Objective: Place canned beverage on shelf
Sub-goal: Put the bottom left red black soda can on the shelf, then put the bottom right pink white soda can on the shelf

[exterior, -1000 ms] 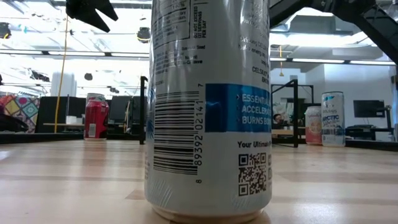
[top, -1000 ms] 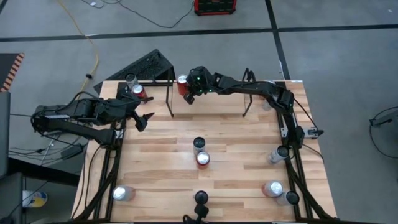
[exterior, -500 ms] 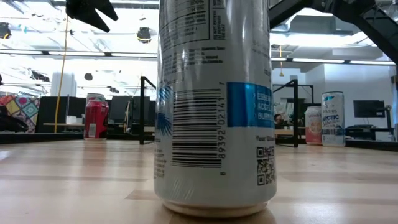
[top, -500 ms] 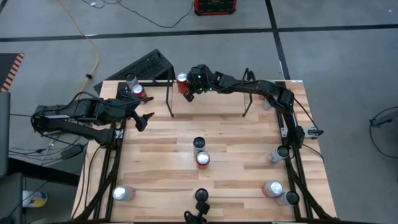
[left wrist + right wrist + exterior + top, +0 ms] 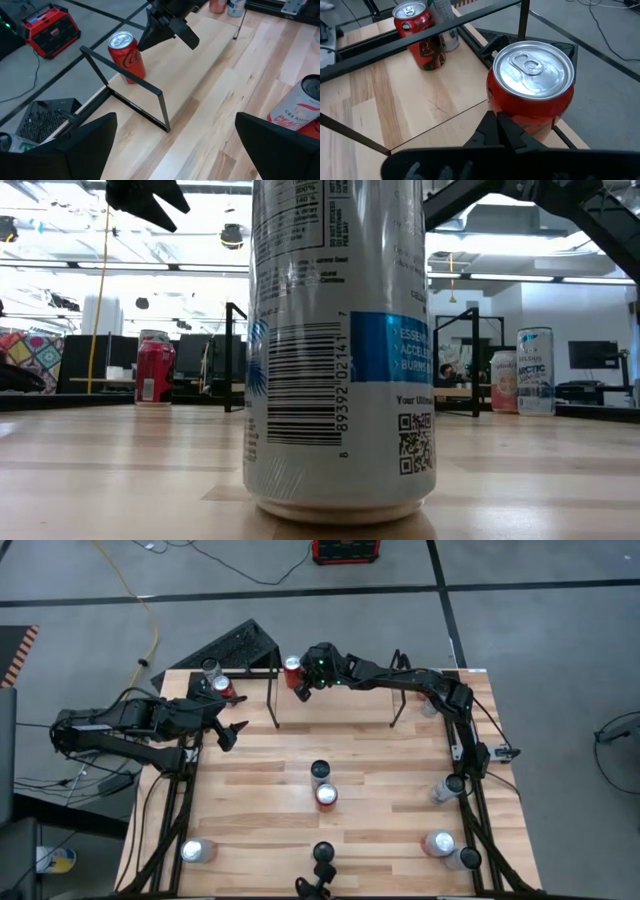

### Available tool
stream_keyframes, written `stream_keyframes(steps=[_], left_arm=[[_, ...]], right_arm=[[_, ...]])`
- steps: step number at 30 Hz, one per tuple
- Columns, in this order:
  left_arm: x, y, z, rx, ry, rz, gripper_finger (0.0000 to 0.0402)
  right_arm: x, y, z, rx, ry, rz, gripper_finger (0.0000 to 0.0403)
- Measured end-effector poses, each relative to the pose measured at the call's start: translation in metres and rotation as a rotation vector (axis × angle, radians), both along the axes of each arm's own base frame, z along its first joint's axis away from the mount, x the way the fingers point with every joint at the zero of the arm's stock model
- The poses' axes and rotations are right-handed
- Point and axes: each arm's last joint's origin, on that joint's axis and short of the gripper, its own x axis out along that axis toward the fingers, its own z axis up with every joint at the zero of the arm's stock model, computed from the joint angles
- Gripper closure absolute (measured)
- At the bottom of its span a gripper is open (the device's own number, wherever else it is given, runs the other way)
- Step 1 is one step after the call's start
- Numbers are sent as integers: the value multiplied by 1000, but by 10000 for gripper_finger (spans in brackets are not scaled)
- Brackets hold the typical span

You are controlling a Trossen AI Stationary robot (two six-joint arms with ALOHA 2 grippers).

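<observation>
Right gripper (image 5: pixel 496 122) closed beside red can (image 5: pixel 532 85), shelf (image 5: pixel 335 670) edge

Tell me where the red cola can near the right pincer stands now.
The red cola can stands on the shelf, at its left end in the high view, just beside the shut right pincer.
</observation>
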Motion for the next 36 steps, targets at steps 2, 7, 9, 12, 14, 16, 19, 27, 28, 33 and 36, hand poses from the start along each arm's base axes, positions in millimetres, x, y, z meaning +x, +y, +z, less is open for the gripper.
stream_keyframes(steps=[2, 7, 9, 12, 14, 16, 19, 27, 28, 33, 36], left_arm=[[0, 0, 0, -1, -1, 1, 9], [0, 0, 0, -2, -1, 1, 9], [0, 0, 0, -2, -1, 1, 9], [0, 0, 0, -1, 0, 0, 9], [0, 0, 0, -1, 1, 0, 9], [0, 0, 0, -8, -1, 6, 9], [-1, 0, -3, -46, 1, 18, 9], [8, -3, -12, -140, 57, -4, 9], [10, -3, -13, -154, 66, -13, 9], [21, -11, -12, -74, 38, -88, 9], [15, -21, -11, 36, -53, -120, 9]], right_arm=[[0, 0, 0, -1, -4, -1, 403], [0, 1, 0, 37, -15, 20, 403], [-3, 5, 6, 95, -27, 81, 403], [-13, 16, 33, 104, -47, 144, 403], [-25, 25, 55, 83, -34, 170, 403], [-38, 35, 75, 66, -21, 195, 403], [-62, 50, 106, 42, 6, 224, 403], [-141, 109, 165, -28, 142, 234, 403], [-152, 113, 169, -29, 144, 225, 403], [-207, 126, 184, -12, 102, 101, 403], [-234, 131, 183, -12, 86, -21, 403]])
